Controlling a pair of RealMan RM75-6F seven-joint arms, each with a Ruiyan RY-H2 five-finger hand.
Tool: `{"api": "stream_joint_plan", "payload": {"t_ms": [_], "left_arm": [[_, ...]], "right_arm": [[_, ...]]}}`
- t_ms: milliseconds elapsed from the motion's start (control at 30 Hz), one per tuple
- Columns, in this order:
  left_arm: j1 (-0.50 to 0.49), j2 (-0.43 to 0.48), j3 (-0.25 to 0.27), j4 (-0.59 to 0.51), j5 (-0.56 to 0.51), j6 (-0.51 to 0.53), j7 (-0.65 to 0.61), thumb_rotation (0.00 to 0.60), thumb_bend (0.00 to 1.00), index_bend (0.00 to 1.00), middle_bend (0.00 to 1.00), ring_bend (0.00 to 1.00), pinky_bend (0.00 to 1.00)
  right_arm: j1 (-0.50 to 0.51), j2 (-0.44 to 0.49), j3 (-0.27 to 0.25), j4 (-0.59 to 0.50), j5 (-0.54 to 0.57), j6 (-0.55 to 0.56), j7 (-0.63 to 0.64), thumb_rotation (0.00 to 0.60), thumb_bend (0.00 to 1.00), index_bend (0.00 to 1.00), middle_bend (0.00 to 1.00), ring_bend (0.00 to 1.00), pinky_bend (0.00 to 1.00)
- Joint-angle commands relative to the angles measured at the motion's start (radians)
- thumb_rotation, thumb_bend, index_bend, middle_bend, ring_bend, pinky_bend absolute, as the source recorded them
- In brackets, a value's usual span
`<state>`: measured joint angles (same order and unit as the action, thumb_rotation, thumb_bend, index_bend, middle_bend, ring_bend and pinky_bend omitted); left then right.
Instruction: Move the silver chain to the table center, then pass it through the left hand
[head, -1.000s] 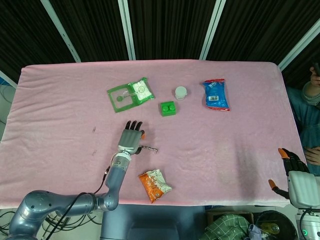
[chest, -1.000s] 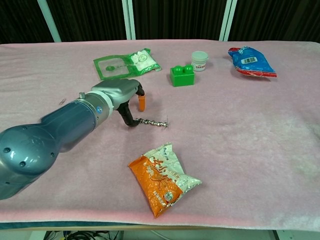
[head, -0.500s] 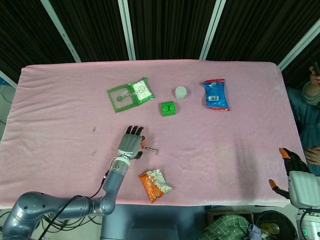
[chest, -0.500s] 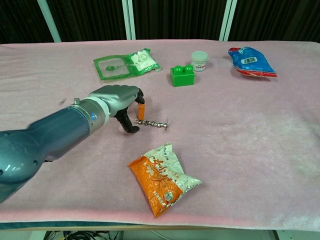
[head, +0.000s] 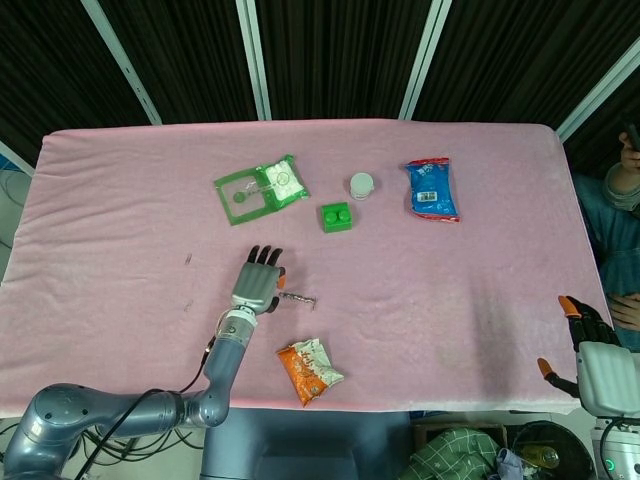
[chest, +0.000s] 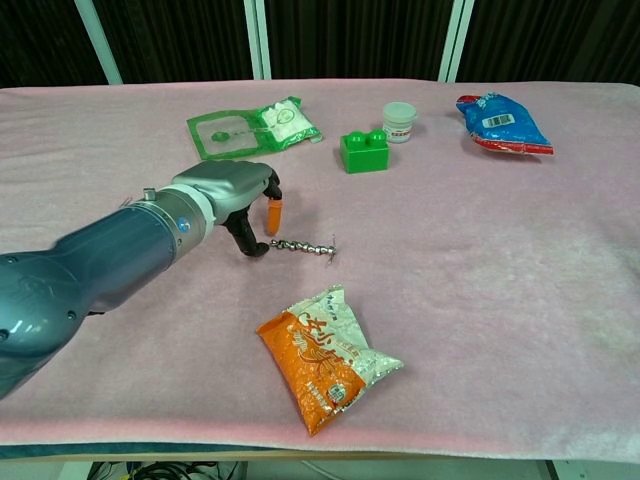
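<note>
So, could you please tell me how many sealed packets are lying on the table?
3: the green packet far left-centre, the blue packet far right, and the orange packet near the front edge.

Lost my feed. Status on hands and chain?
Left hand open, hovering at the silver chain's left end, not holding it. Right hand idle at the table's right edge. Orange snack bag lies near, not blocking.

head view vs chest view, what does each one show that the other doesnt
Only the head view shows the right hand, off the table's right edge, and a person at the far right. Only the chest view shows the left hand's fingers curled down beside the chain. Both show the left hand, chain, orange bag, green brick, cup, blue bag and green packet.
</note>
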<state>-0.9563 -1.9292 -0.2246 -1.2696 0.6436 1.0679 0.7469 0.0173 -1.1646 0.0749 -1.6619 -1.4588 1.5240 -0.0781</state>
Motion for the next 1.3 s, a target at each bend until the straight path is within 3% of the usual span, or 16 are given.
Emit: {"api": "stream_joint_plan", "payload": {"t_ms": [33, 1300], "left_arm": [[0.001, -0.001, -0.002, 0.001, 0.000, -0.004, 0.003, 0.600, 0.34, 0.52, 0.09, 0.00, 0.00], [0.012, -0.034, -0.017, 0.033, 0.029, -0.026, 0.015, 0.600, 0.36, 0.55, 0.10, 0.00, 0.00]], "right_arm": [[0.001, 0.000, 0.000, 0.000, 0.002, -0.002, 0.000, 0.600, 0.15, 0.05, 0.07, 0.09, 0.21], [-0.002, 0.007, 0.003, -0.004, -0.005, 0.007, 0.009, 0.600, 0.15, 0.05, 0.07, 0.09, 0.21]]}}
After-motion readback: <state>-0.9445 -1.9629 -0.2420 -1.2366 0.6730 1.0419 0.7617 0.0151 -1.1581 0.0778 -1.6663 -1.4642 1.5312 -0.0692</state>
